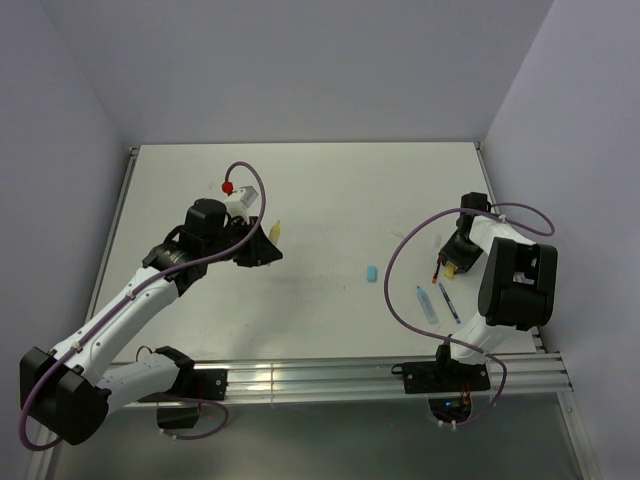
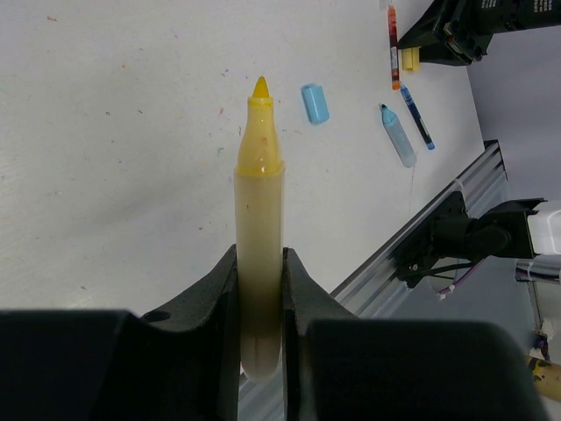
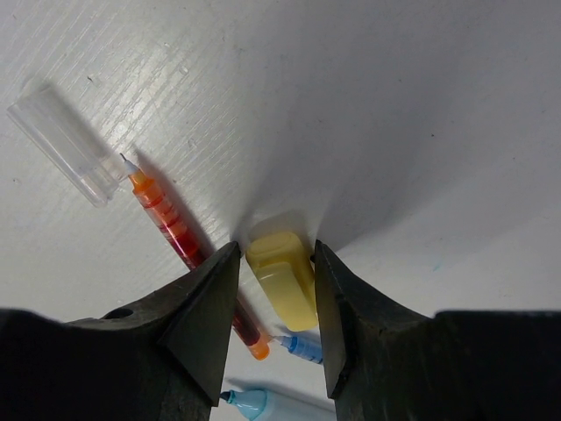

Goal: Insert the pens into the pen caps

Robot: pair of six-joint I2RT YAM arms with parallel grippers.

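My left gripper (image 1: 262,245) is shut on the yellow marker (image 1: 272,232) and holds it above the table, bare tip pointing away in the left wrist view (image 2: 259,202). My right gripper (image 1: 447,265) is down on the table with its jaws part open on both sides of the yellow cap (image 3: 282,276). The red pen (image 3: 175,228) lies just left of that cap, and a clear cap (image 3: 66,145) lies beyond its tip. The light blue cap (image 1: 371,272) lies alone mid-table. The light blue marker (image 1: 427,303) and the dark blue pen (image 1: 449,302) lie near the right arm. The green marker and green cap are out of view.
The table's aluminium front rail (image 1: 330,378) runs along the near edge. A small red object (image 1: 228,186) sits by the left arm's cable at the back. Grey walls close in the table on three sides.
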